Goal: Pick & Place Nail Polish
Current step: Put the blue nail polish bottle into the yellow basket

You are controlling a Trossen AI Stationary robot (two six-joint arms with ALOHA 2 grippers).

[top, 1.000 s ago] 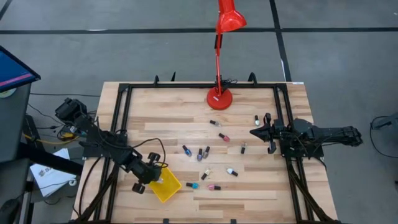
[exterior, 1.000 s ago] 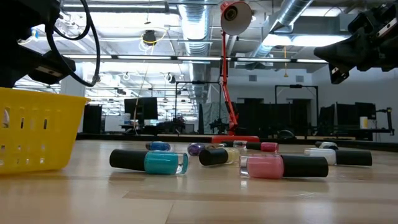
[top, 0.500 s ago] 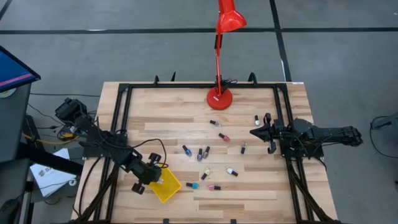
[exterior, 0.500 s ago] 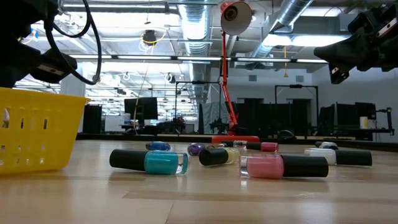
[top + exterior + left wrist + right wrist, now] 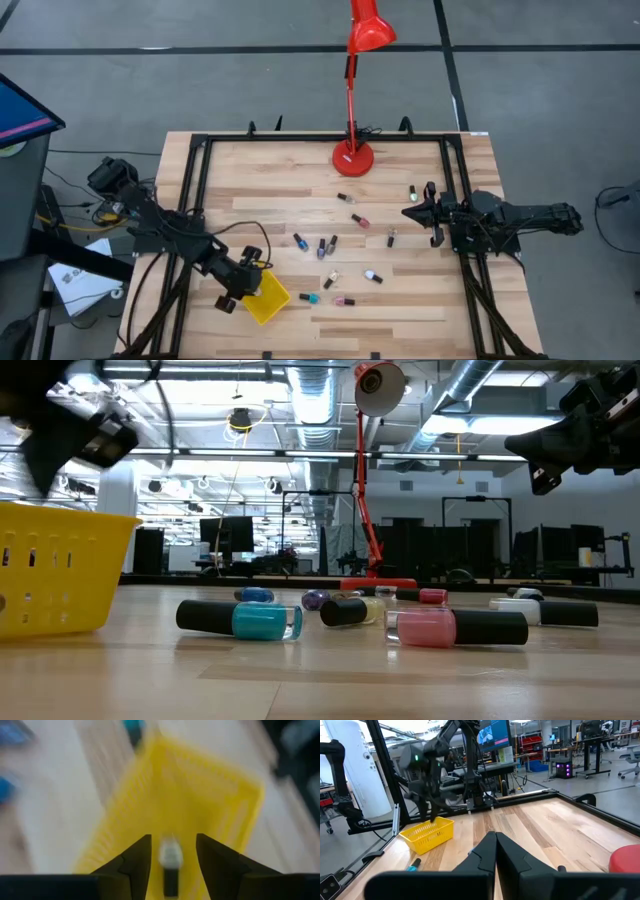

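Note:
Several nail polish bottles (image 5: 330, 245) lie on their sides on the wooden table; a teal one (image 5: 255, 620) and a pink one (image 5: 440, 627) are nearest in the low view. The yellow tray (image 5: 272, 305) stands near the front left and also shows in the low view (image 5: 60, 575). My left gripper (image 5: 250, 283) hovers over the tray, open. In its blurred wrist view, a pale bottle with a black cap (image 5: 170, 862) shows between the fingers (image 5: 172, 837), over the tray floor (image 5: 215, 795), touching neither. My right gripper (image 5: 410, 212) is shut and empty at the right, above the table.
A red desk lamp (image 5: 352, 155) stands at the far middle of the table. A black frame (image 5: 195, 200) runs along the table's left, far and right sides. The bottles lie scattered between the tray and my right gripper.
My left gripper has risen above the yellow tray and tipped. My right arm has kept still, and the bottles on the table have not moved.

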